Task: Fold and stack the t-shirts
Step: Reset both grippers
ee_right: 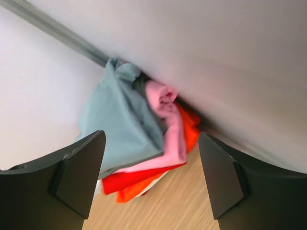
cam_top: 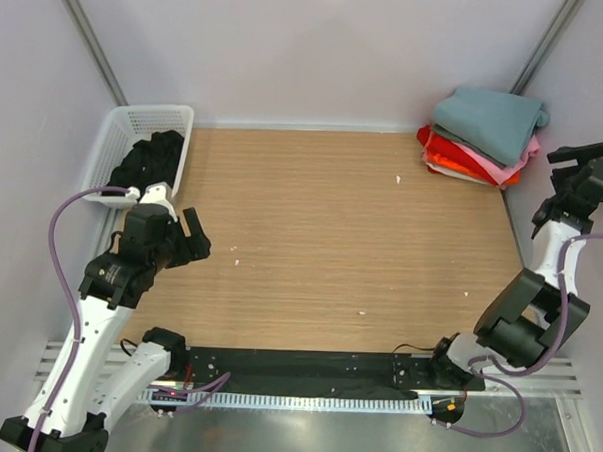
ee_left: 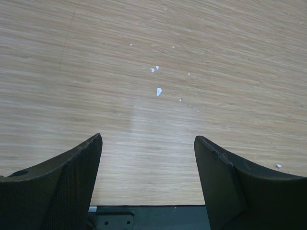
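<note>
A stack of folded t-shirts (cam_top: pixel 482 139) lies at the table's far right corner: blue-grey on top, then pink, red and orange. It shows in the right wrist view (ee_right: pixel 139 139) ahead of the fingers. A black t-shirt (cam_top: pixel 150 159) lies crumpled in the white basket (cam_top: pixel 115 138) at the far left. My left gripper (cam_top: pixel 194 235) is open and empty, just right of the basket over bare wood (ee_left: pixel 148 143). My right gripper (cam_top: pixel 580 156) is open and empty, raised at the right edge near the stack (ee_right: pixel 152 177).
Small white crumbs (ee_left: pixel 158 91) dot the wooden table (cam_top: pixel 341 238). Grey walls close the table at the back and both sides. A black strip and metal rail (cam_top: pixel 305 371) run along the near edge by the arm bases.
</note>
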Controlling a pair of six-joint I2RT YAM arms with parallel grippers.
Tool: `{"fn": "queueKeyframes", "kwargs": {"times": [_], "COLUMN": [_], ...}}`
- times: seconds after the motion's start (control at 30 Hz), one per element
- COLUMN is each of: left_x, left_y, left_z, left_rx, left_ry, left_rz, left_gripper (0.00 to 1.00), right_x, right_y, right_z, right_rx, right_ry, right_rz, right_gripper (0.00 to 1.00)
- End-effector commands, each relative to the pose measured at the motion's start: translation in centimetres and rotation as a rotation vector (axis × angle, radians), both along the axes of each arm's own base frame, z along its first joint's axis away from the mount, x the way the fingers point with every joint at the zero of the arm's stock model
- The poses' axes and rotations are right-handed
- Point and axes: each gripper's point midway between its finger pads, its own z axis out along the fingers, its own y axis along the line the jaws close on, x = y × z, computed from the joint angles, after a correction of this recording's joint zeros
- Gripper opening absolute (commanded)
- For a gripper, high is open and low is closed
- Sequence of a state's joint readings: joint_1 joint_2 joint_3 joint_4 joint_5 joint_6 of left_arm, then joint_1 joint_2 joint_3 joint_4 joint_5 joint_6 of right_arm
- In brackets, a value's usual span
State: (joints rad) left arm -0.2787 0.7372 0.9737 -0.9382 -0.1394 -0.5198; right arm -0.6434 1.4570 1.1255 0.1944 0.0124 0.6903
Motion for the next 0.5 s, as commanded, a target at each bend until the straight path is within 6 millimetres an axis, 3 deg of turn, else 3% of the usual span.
{"fn": "queueKeyframes", "kwargs": {"times": [0.0, 0.03, 0.13, 0.17, 0.23, 0.3, 0.37, 0.43, 0.47], "left_x": [0.7, 0.8, 1.1, 1.1, 1.1, 1.1, 1.1, 1.1, 1.2], "left_y": [0.3, 0.5, 0.7, 0.7, 0.7, 0.8, 0.9, 1.0, 1.0], "left_z": [0.4, 0.4, 0.2, 0.1, 0.0, -0.1, -0.1, -0.2, -0.3], "left_rx": [-0.006, -0.006, -0.007, -0.006, -0.002, 0.000, 0.005, 0.004, 0.006], "left_ry": [-0.028, -0.028, -0.015, -0.012, -0.004, 0.000, 0.001, 0.000, 0.005], "left_rz": [0.027, 0.036, 0.043, 0.044, 0.045, 0.049, 0.057, 0.062, 0.063], "left_gripper": [0.79, 0.79, 0.79, 0.79, 0.79, 0.79, 0.79, 0.79, 0.79], "right_x": [-2.0, -1.0, -2.3, -2.8, -4.3, -4.9, -5.3, -5.3, -5.7], "right_y": [4.7, 8.7, 15.8, 16.9, 19.3, 21.8, 26.3, 29.7, 33.3], "right_z": [6.6, 7.0, 8.8, 7.4, 7.8, 5.8, 4.6, 2.1, 0.3], "right_rx": [-0.003, -0.002, -0.075, -0.077, -0.086, -0.067, -0.054, -0.044, -0.027], "right_ry": [-0.227, -0.241, -0.273, -0.238, -0.269, -0.241, -0.218, -0.156, -0.109], "right_rz": [0.003, 0.097, 0.242, 0.268, 0.337, 0.420, 0.594, 0.712, 0.817], "right_gripper": [0.85, 0.85, 0.88, 0.89, 0.91, 0.98, 1.00, 1.00, 1.00]}}
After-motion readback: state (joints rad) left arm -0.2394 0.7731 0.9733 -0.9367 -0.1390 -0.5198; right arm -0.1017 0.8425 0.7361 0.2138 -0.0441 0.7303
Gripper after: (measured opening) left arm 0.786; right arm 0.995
